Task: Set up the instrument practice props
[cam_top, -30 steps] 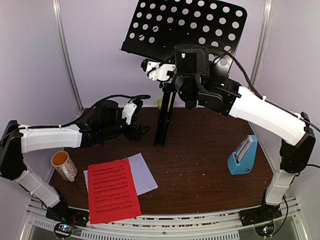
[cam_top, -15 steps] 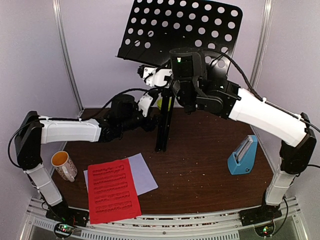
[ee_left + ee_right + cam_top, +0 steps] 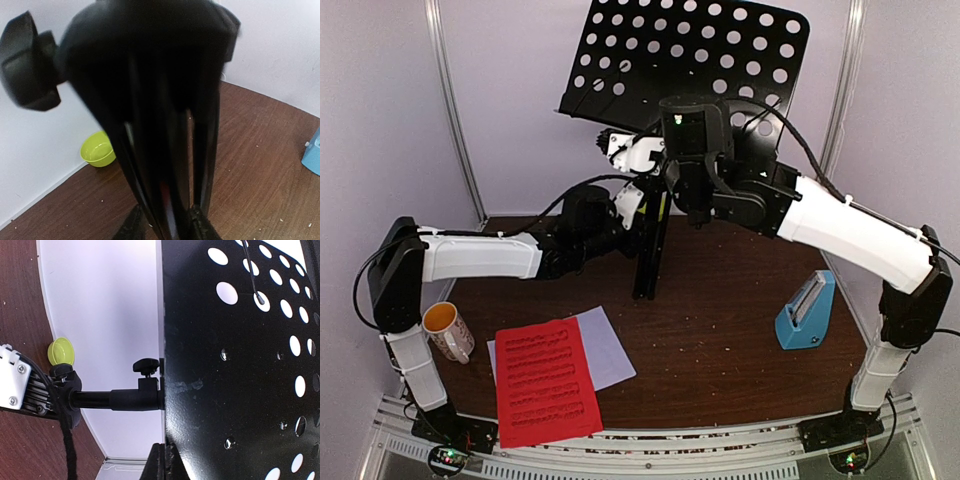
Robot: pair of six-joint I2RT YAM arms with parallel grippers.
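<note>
Since the earlier frame my left arm has extended rightward. The music stand [image 3: 690, 50] hangs rear-centre above the table [image 3: 720, 330]. The left gripper [image 3: 638, 205] is at its post, grip state indeterminable. The right gripper [image 3: 610, 140], arm raised, clamps the tray's lower edge.

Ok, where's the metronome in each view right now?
Top external: metronome at the right, a little below mid-height.
Left wrist: only its blue edge, cut off at the right border.
Right wrist: not in it.
Shared landmark: the stand. Its legs fill the left wrist view and its perforated desk fills the right wrist view.
</note>
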